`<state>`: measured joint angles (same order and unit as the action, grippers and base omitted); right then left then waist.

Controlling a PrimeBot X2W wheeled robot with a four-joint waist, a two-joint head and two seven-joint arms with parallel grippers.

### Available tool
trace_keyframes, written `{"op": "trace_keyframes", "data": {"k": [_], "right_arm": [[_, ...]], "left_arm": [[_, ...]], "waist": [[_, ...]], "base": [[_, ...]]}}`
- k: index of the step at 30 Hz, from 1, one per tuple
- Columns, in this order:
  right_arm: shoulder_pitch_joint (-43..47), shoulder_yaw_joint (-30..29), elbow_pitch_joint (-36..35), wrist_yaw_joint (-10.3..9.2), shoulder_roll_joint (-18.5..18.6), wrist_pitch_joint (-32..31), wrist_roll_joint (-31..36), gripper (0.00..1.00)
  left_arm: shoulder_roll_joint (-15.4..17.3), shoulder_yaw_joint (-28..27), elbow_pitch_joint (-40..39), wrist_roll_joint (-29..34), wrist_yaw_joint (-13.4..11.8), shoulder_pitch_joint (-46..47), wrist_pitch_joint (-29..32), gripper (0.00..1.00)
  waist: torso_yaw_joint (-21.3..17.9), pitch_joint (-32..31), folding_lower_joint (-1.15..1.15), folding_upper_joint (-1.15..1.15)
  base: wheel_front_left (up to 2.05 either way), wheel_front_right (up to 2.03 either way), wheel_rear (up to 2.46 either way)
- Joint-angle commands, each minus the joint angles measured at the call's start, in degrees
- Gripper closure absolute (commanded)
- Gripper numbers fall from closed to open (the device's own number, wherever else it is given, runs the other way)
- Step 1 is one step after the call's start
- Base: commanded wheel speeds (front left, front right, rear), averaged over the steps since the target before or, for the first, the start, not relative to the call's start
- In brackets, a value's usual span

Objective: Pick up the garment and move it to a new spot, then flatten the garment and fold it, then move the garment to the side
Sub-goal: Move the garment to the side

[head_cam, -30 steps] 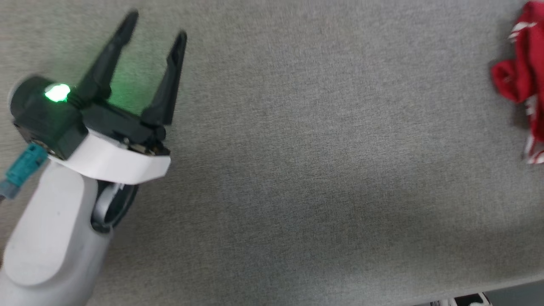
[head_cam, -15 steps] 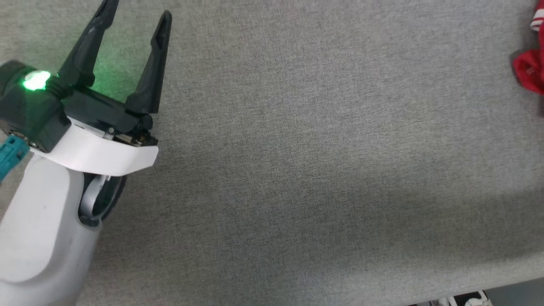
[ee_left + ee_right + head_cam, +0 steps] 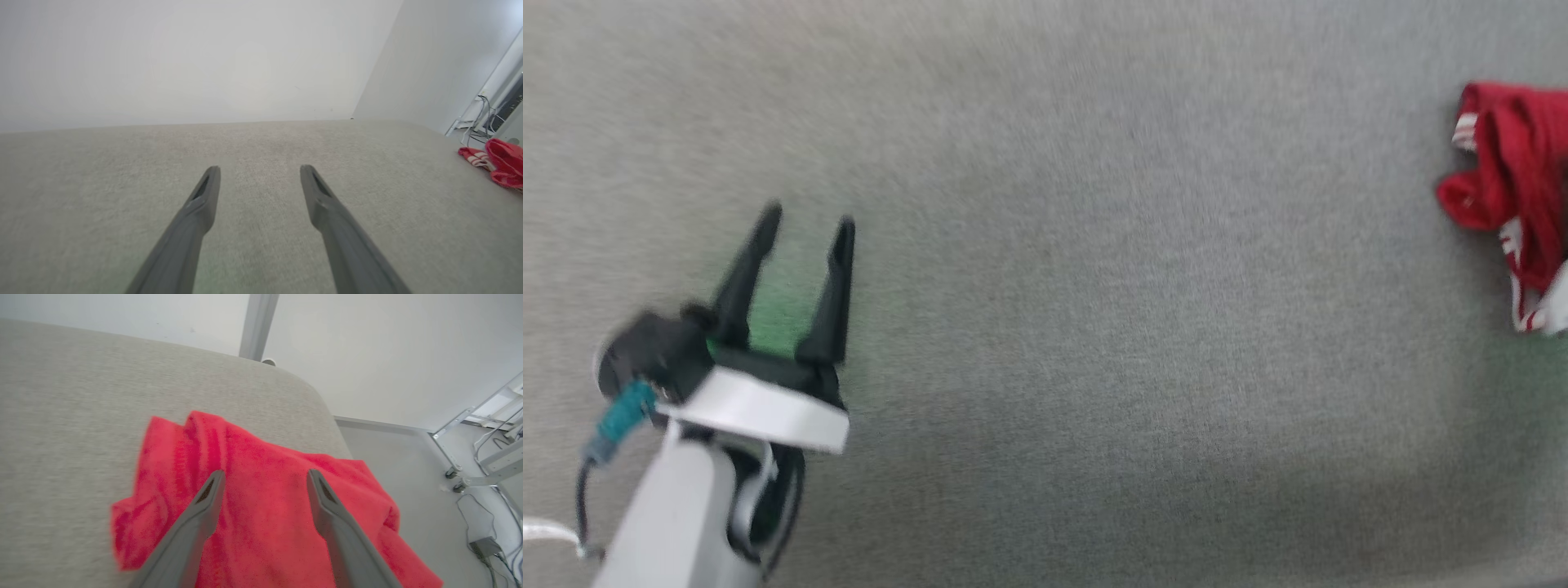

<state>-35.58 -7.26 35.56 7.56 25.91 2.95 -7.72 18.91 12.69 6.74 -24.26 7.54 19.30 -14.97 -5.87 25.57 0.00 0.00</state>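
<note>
From where I stand, the red garment (image 3: 265, 531) lies bunched up at the right-hand end of the grey worktop (image 3: 1135, 327), close to its rounded corner. A bit of red-and-white striped trim (image 3: 1521, 314) shows along one edge. The right gripper (image 3: 265, 473) hangs just over it, its two dark fingers (image 3: 196, 522) spread wide with no cloth pinched between them; whether the tips touch the fabric I cannot tell. Well away to the left, the left gripper (image 3: 808, 218) hovers above the worktop, equally wide apart and holding nothing.
</note>
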Motion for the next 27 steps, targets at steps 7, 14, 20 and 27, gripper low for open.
{"op": "trace_keyframes", "data": {"k": [7, 14, 20, 27], "right_arm": [[7.53, 12.2, -1.57, -0.15, -6.52, 6.18, -4.03, 0.0], [12.01, 17.79, -1.63, -0.15, -10.46, 9.93, -8.28, 0.0], [16.71, 18.05, -5.79, -0.15, -12.12, 11.62, -10.74, 0.0], [23.57, 14.56, -13.57, -0.15, -11.57, 12.15, -11.27, 0.0]], "left_arm": [[-3.18, -4.48, 3.76, 0.57, -0.14, -11.0, -0.31, 0.0], [-4.22, -8.46, 5.85, 0.53, -0.14, -17.29, -0.31, 0.0], [-5.25, -10.99, 5.97, 0.81, -0.14, -20.88, -0.31, 0.0], [-5.91, -12.85, 3.42, 0.7, -0.14, -23.54, -0.31, 0.0]], "waist": [[5.17, -13.46, 0.0, 0.0], [6.73, -18.8, 0.0, 0.0], [7.05, -21.8, 0.0, 0.0], [6.77, -23.17, 0.0, 0.0]], "base": [[0.0, 0.0, 0.0], [0.0, 0.0, 0.0], [0.0, 0.0, 0.0], [0.0, 0.0, 0.0]]}}
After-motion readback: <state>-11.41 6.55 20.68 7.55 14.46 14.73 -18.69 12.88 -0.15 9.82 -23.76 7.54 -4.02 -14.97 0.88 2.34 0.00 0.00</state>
